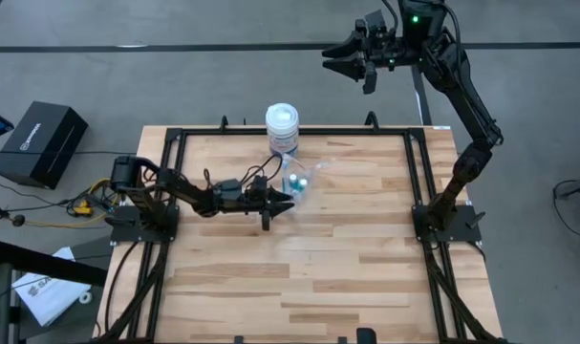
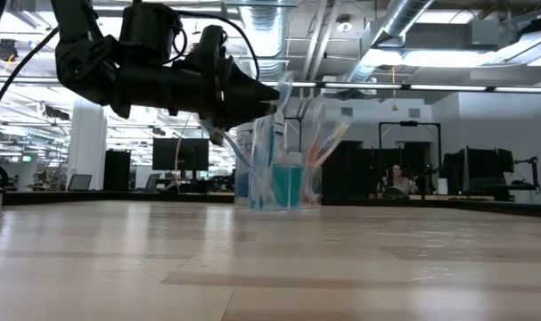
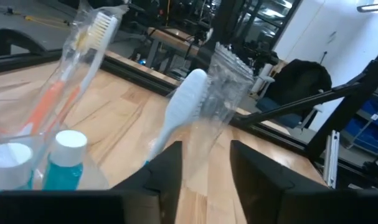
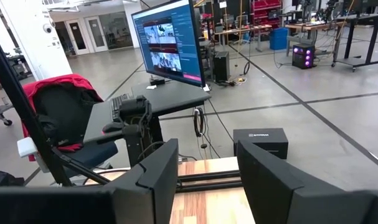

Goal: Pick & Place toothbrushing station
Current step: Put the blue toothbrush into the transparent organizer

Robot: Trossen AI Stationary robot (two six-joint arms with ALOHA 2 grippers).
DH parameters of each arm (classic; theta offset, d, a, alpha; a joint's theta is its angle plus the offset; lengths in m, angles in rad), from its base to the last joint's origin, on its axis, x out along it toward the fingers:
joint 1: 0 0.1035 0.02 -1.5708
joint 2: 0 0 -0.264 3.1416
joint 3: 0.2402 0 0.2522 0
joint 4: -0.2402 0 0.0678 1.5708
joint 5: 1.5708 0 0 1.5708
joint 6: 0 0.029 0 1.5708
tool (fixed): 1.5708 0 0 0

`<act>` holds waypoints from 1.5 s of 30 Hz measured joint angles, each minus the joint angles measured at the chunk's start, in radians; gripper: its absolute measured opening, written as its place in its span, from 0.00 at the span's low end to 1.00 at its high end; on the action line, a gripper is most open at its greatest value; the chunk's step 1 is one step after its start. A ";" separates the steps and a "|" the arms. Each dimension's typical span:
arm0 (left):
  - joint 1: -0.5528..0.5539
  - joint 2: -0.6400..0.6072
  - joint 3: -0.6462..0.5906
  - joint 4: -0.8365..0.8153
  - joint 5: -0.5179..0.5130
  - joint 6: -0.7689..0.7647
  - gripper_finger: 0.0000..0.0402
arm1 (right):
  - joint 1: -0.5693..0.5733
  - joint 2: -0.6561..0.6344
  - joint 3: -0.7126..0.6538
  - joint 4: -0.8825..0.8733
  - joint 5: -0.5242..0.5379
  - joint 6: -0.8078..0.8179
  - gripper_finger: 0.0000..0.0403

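A pale wooden table (image 1: 347, 268) inside a black frame is filling the floor from above, and the left gripper (image 1: 288, 201) is reaching low across it, its tip right at the clear holder (image 1: 299, 182) of the toothbrushing station, which is sitting just in front of the white jar (image 1: 282, 127) near the far edge; the right gripper (image 1: 352, 57) is hanging high beyond the table's back corner, fingers spread and carrying nothing. Down at table level, the holder (image 2: 283, 174) is standing upright on the wood with toothbrushes (image 2: 328, 143) leaning out of it, the left gripper (image 2: 261, 94) hovering at its rim. From the left wrist, the two dark fingers (image 3: 167, 177) are standing parted, a white toothbrush (image 3: 179, 112) rising from behind the left-hand one, though I cannot tell whether they are touching it. From the right wrist, its fingers (image 4: 157, 171) are gaping at a monitor (image 4: 170, 40) and desk.
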 joint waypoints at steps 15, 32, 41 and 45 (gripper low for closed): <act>0.018 0.000 0.001 0.001 -0.003 -0.029 0.46 | 0.000 0.000 0.000 -0.022 -0.001 -0.022 0.39; 0.029 0.000 0.001 0.000 0.000 -0.027 0.47 | 0.000 0.000 0.000 -0.021 -0.001 -0.023 0.40; 0.065 0.000 0.001 0.001 0.031 -0.029 0.47 | 0.000 0.000 0.000 -0.021 -0.006 -0.023 0.40; 0.061 0.000 0.001 0.001 0.031 -0.034 0.47 | 0.000 0.000 0.000 -0.020 -0.024 -0.022 0.40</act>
